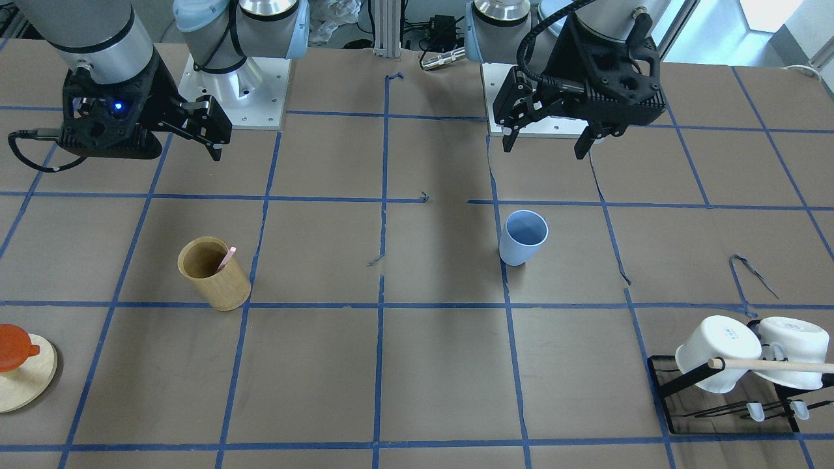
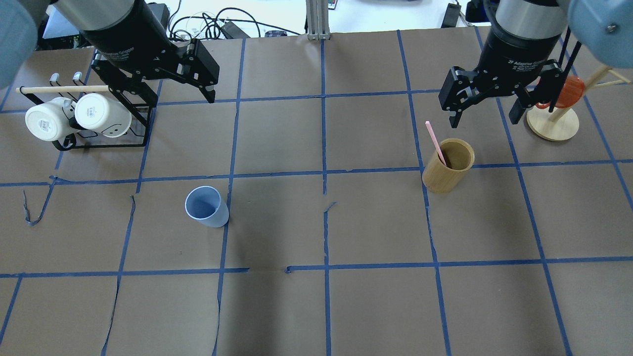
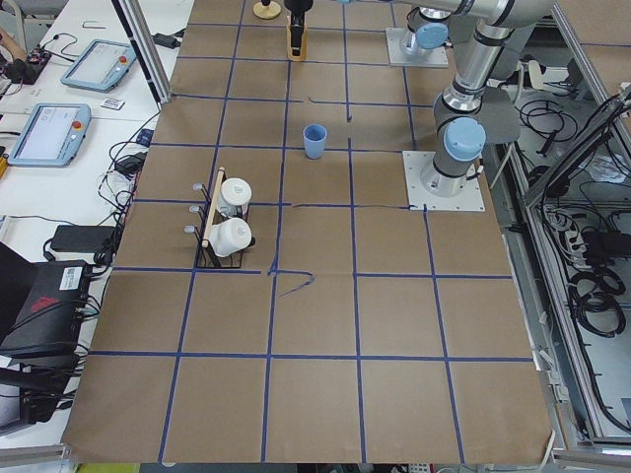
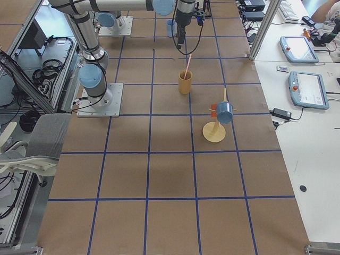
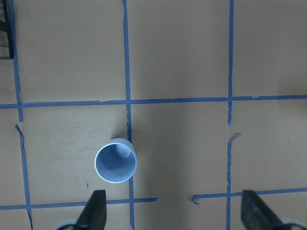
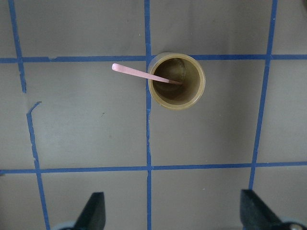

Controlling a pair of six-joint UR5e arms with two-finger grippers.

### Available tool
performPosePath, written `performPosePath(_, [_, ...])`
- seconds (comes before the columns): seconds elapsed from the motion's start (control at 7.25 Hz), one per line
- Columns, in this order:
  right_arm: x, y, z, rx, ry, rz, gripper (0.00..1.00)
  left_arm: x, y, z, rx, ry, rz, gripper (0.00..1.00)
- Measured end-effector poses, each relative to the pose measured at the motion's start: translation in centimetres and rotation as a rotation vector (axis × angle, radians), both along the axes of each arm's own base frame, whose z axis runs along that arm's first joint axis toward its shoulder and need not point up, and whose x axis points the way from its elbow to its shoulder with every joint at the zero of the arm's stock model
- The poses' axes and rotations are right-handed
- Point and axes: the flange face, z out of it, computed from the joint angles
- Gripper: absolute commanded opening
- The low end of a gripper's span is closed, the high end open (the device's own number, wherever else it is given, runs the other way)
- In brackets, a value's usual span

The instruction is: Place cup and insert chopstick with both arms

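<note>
- Left gripper [image 2: 179,97]: jaws spread wide and empty. It hangs raised above the table [image 2: 321,306], roughly over the cup [image 2: 206,206].
- Right gripper [image 2: 484,120]: jaws spread wide and empty. It hangs raised above the table, clear of the holder [image 2: 447,172] and touching nothing.
- Cup: light blue, upright, mouth up, empty. It stands on the table's left half, beside a blue tape line. In the left wrist view it lies below the gripper and nearer the left fingertip than the right one.
- Holder: a bamboo cylinder, upright, mouth up. It stands on the table's right half, at a crossing of tape lines.
- Chopstick [image 2: 436,143]: pink, and it stands in the holder. Its lower end rests inside and its shaft leans on the rim. The upper end juts out over the rim toward the robot's left.
- Cup and holder stand well apart, each on its own half of the table.
- Rack: black wire, at the table's left edge. Two white mugs [image 2: 101,114] hang on it, mouths down, under a wooden dowel [image 2: 59,89].
- Stand [image 2: 554,126]: wooden, with a round base, at the table's right edge. It carries an orange cup [image 2: 573,89].
</note>
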Motion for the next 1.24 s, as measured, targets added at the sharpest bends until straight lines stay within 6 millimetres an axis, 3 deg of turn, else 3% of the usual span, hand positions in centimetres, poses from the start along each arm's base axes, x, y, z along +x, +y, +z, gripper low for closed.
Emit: performPosePath(1.24, [-0.01,0.06,0.71,-0.027,-0.004,-0.006,1.0,0.26,-0.11,-0.14,0.003,0.005,0.003,1.0])
